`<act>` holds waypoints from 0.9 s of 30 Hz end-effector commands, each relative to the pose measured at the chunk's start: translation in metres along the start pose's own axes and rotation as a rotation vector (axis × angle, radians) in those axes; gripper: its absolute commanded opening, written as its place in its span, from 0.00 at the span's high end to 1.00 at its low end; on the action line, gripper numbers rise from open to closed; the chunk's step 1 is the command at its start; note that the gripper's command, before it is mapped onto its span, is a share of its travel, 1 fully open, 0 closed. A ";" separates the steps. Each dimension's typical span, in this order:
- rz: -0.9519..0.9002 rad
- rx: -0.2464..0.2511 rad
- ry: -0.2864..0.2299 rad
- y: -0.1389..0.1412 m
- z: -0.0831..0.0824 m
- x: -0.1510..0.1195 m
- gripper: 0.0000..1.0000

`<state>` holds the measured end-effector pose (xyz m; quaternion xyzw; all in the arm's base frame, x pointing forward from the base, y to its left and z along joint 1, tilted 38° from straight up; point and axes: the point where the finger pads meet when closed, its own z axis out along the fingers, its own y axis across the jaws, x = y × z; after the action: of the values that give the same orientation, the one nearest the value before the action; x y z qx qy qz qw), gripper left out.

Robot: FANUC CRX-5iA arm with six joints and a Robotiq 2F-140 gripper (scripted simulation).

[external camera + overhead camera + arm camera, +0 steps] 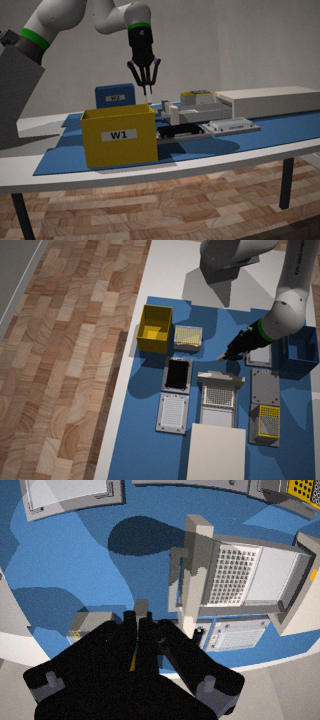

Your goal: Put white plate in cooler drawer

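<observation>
The white plate [218, 396] lies flat in the open drawer [217, 407] of the cooler CD [216, 451], in the place nearer the bar handle [221, 376]. It also shows in the wrist view [230, 575], with the other place beside it bare. CD's lamp [217, 94] is amber. My gripper [221, 357] [148, 98] is shut and empty. It hangs in the air above the mat, a little on the base side of the handle [194, 570], and points down. In the wrist view the fingertips [142, 610] are pressed together.
The yellow bin W1 [154, 328] and the tip box [187, 337] stand at the left. A black plate [177, 374] and a white plate [172, 412] sit on nests. A pale-topped nest [259, 355], the blue bin W2 [302, 344] and a yellow rack [268, 421] are at the right.
</observation>
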<state>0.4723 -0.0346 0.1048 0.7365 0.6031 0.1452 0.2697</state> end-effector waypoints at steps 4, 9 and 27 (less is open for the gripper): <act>0.000 -0.001 0.000 0.000 0.008 0.003 1.00; 0.000 -0.001 0.000 0.000 0.014 0.006 1.00; 0.000 -0.001 0.000 0.000 0.032 0.015 1.00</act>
<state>0.4917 -0.0276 0.0789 0.7365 0.6032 0.1452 0.2696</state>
